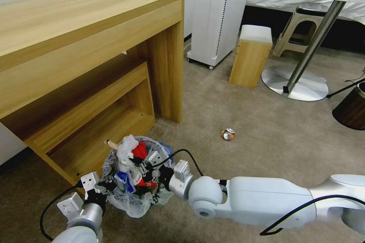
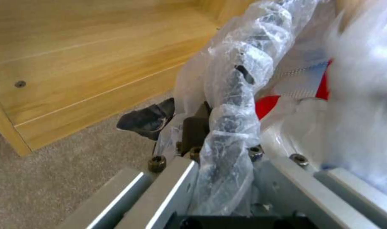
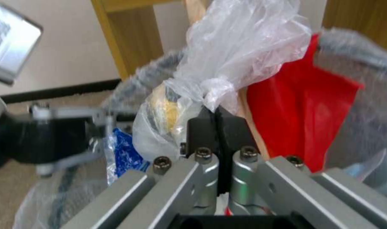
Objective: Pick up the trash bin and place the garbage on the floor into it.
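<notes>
The left gripper (image 1: pixel 102 186) was clamped on the rim of the bin (image 1: pixel 131 201), steadying it just in front of the desk (image 1: pixel 91 45) so rubbish could go in! Over the bin, the right gripper (image 3: pixel 219 122) had its pads pressed together, pinching a clear plastic bag (image 3: pixel 240 47) above the red wrapper (image 3: pixel 299 105), probably to drop it inside. One crushed can (image 1: pixel 227 134) lay on the carpet (image 1: pixel 266 136), well right of the desk, not yet collected.

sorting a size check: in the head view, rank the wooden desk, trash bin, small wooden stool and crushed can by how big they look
1. wooden desk
2. trash bin
3. small wooden stool
4. crushed can
</notes>
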You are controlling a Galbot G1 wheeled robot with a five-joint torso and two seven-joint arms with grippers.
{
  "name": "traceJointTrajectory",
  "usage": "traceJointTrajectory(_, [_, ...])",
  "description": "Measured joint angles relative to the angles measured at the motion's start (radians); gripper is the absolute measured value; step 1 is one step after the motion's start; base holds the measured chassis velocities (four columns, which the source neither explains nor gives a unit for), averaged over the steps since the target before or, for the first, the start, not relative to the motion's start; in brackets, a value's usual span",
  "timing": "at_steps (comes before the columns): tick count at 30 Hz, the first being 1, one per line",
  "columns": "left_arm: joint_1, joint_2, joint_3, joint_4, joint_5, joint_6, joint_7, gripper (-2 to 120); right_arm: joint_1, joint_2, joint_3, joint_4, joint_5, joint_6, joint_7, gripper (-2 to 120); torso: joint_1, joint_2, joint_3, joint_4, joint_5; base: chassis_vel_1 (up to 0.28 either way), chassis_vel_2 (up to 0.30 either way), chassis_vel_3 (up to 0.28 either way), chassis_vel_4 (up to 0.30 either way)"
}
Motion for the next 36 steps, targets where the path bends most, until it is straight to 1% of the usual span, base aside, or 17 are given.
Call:
traceJointTrajectory(7, [-0.001,0.001,0.000,0.000,0.000,-0.001,0.000,0,-0.021,-0.024,-0.006,0.005,-0.015,-0.026,0.026,0,0.000,0.000,0.000,-0.0002,0.0001,0.000,0.000,0.000,0.000])
traceJointTrajectory(14, [-0.004,-0.002,0.004,0.008,0.001,-0.001,0.001,0,-0.038,-0.032,0.007,0.012,-0.023,-0.028,0.044,0,0.000,0.000,0.000,-0.0001,0.0001,0.000,0.000,0.000,0.000])
traceJointTrajectory(15, [-0.006,-0.002,0.005,0.010,0.001,-0.001,0.001,0,-0.042,-0.032,0.014,0.014,-0.022,-0.025,0.044,4,0.000,0.000,0.000,-0.0001,0.0000,0.000,0.000,0.000,0.000])
traceJointTrajectory(16, [-0.006,-0.002,0.005,0.010,0.001,-0.001,0.001,0,-0.042,-0.032,0.014,0.014,-0.022,-0.025,0.044,4,0.000,0.000,0.000,-0.0001,0.0000,0.000,0.000,0.000,0.000])
traceJointTrajectory(17, [-0.006,-0.002,0.005,0.010,0.002,-0.001,0.001,0,-0.045,-0.033,0.017,0.016,-0.022,-0.023,0.043,7,0.000,0.000,0.000,-0.0001,0.0001,0.000,0.000,0.000,0.000])
traceJointTrajectory(19, [-0.006,0.001,0.003,0.011,0.001,-0.001,0.001,0,-0.052,-0.035,0.027,0.020,-0.022,-0.018,0.042,18,0.000,0.000,0.000,-0.0001,0.0001,0.000,0.000,0.000,0.000])
traceJointTrajectory(20, [-0.006,0.001,0.003,0.011,0.001,-0.001,0.001,0,-0.052,-0.035,0.027,0.020,-0.022,-0.018,0.042,18,0.000,0.000,0.000,-0.0001,0.0001,0.000,0.000,0.000,0.000])
traceJointTrajectory(22, [-0.007,0.004,-0.001,0.011,-0.003,-0.001,0.002,0,-0.054,-0.037,0.033,0.027,-0.023,-0.015,0.041,27,0.000,0.000,0.000,-0.0001,0.0001,0.000,0.000,0.000,0.000])
traceJointTrajectory(23, [-0.008,0.006,-0.003,0.011,-0.004,-0.001,0.002,0,-0.054,-0.037,0.036,0.032,-0.022,-0.014,0.041,34,0.000,0.000,0.000,0.0000,0.0001,0.000,0.000,0.000,0.000])
traceJointTrajectory(24, [-0.008,0.006,-0.003,0.011,-0.004,-0.001,0.002,0,-0.054,-0.037,0.036,0.032,-0.022,-0.014,0.041,34,0.000,0.000,0.000,0.0000,0.0001,0.000,0.000,0.000,0.000])
traceJointTrajectory(26, [-0.008,0.006,-0.004,0.011,-0.006,-0.001,0.002,0,-0.055,-0.039,0.041,0.038,-0.023,-0.010,0.041,42,0.000,0.000,0.000,-0.0001,0.0001,0.000,0.000,0.000,0.000])
traceJointTrajectory(27, [-0.008,0.007,-0.005,0.012,-0.007,-0.001,0.001,0,-0.057,-0.041,0.044,0.044,-0.022,-0.009,0.041,48,0.000,0.000,0.000,-0.0001,0.0001,0.000,0.000,0.000,0.000])
traceJointTrajectory(28, [-0.008,0.007,-0.005,0.012,-0.007,-0.001,0.001,0,-0.057,-0.041,0.044,0.044,-0.022,-0.009,0.041,48,0.000,0.000,0.000,-0.0001,0.0001,0.000,0.000,0.000,0.000])
traceJointTrajectory(31, [-0.010,0.007,-0.006,0.017,-0.008,-0.001,0.001,0,-0.068,-0.051,0.055,0.060,-0.023,-0.007,0.042,62,0.000,0.000,0.000,-0.0001,0.0000,0.000,0.000,0.000,0.000])
traceJointTrajectory(32, [-0.010,0.007,-0.006,0.017,-0.008,-0.001,0.001,0,-0.068,-0.051,0.055,0.060,-0.023,-0.007,0.042,62,0.000,0.000,0.000,-0.0001,0.0000,0.000,0.000,0.000,0.000])
traceJointTrajectory(35, [-0.012,0.009,-0.007,0.019,-0.009,-0.001,0.001,0,-0.081,-0.060,0.071,0.076,-0.023,-0.006,0.042,76,0.000,0.000,0.000,-0.0001,0.0001,0.000,0.000,0.000,0.000])
traceJointTrajectory(36, [-0.012,0.009,-0.007,0.019,-0.009,-0.001,0.001,0,-0.081,-0.060,0.071,0.076,-0.023,-0.006,0.042,76,0.000,0.000,0.000,-0.0001,0.0001,0.000,0.000,0.000,0.000])
